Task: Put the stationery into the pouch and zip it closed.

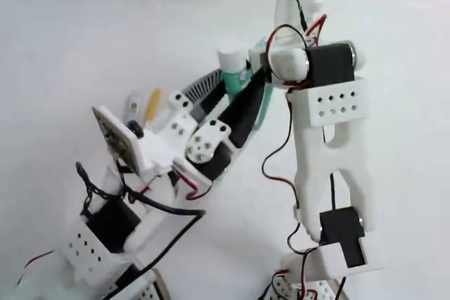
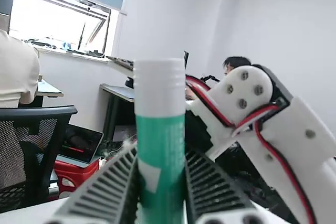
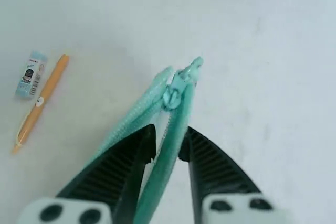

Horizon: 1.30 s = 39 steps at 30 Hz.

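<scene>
1. Left of the pouch (image 1: 265, 103), well apart from it, a small eraser (image 1: 132, 108) lies flat on the white table (image 1: 84, 40).
2. Just right of the eraser, still left of the pouch, lies an orange pen (image 1: 152, 105). The right wrist view shows the two side by side, close together.
3. Nearer the pouch, the left gripper (image 2: 160, 167) is clamped on a glue stick (image 2: 159, 129). Its ribbed jaws press the green body from both sides, and the white cap stands up clear above them.
4. From above, the stick's cap sits at the pouch's left edge, and the pouch shows as teal just behind the left gripper's dark jaws. Whether the stick touches the pouch cannot be told.
5. At the pouch itself, the zip pull (image 3: 172, 94) sits at one end. The two teal zip edges spread apart from it, so the mouth is unzipped.
6. On the pouch's right side, the right gripper (image 3: 168, 129) is closed on one of those edges, with a thin strip of fabric pinched between its jaws. The other edge runs past outside the jaws.
7. Right of the pouch, the right arm (image 1: 330, 124) reaches up the table from the near edge.
</scene>
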{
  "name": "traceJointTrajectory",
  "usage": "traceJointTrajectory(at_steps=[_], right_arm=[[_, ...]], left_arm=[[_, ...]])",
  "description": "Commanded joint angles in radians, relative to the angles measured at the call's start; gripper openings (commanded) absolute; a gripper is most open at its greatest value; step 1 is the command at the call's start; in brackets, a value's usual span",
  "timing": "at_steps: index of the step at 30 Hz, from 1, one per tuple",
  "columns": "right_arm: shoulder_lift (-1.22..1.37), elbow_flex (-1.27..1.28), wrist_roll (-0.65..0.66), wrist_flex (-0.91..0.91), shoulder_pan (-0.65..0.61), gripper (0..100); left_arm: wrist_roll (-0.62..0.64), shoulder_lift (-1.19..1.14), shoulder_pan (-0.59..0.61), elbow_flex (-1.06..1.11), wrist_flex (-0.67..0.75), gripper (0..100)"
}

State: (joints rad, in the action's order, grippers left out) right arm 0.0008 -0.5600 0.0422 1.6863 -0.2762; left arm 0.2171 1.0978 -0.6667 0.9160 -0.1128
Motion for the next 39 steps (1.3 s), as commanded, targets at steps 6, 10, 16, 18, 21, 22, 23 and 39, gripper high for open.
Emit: traceJointTrajectory(at_steps=[6, 10, 16, 18, 21, 22, 23, 39], right_arm=[[-0.038, -0.101, -0.002, 0.005, -0.013, 11.6], [-0.038, -0.130, -0.002, 0.027, -0.013, 11.6], [-0.038, -0.120, 0.003, 0.019, 0.070, 11.6], [-0.031, -0.146, 0.041, 0.019, 0.088, 11.5], [-0.028, -0.150, 0.104, 0.015, 0.102, 11.5], [-0.027, -0.149, 0.110, 0.007, 0.107, 11.5], [-0.027, -0.149, 0.110, 0.002, 0.108, 11.5], [0.001, -0.126, 0.110, -0.025, 0.024, 11.5]], left_arm=[[0.008, 0.213, 0.147, -0.052, -0.092, 2], [0.086, 0.143, 0.107, -0.066, -0.086, 2], [0.103, -0.070, 0.101, -0.087, 0.017, 2], [0.103, -0.107, 0.093, -0.087, 0.049, 2], [0.103, -0.119, 0.058, -0.087, 0.081, 2], [0.103, -0.122, 0.041, -0.087, 0.092, 2], [0.103, -0.125, 0.022, -0.087, 0.106, 2], [0.127, 0.131, 0.213, -0.084, -0.183, 2]])
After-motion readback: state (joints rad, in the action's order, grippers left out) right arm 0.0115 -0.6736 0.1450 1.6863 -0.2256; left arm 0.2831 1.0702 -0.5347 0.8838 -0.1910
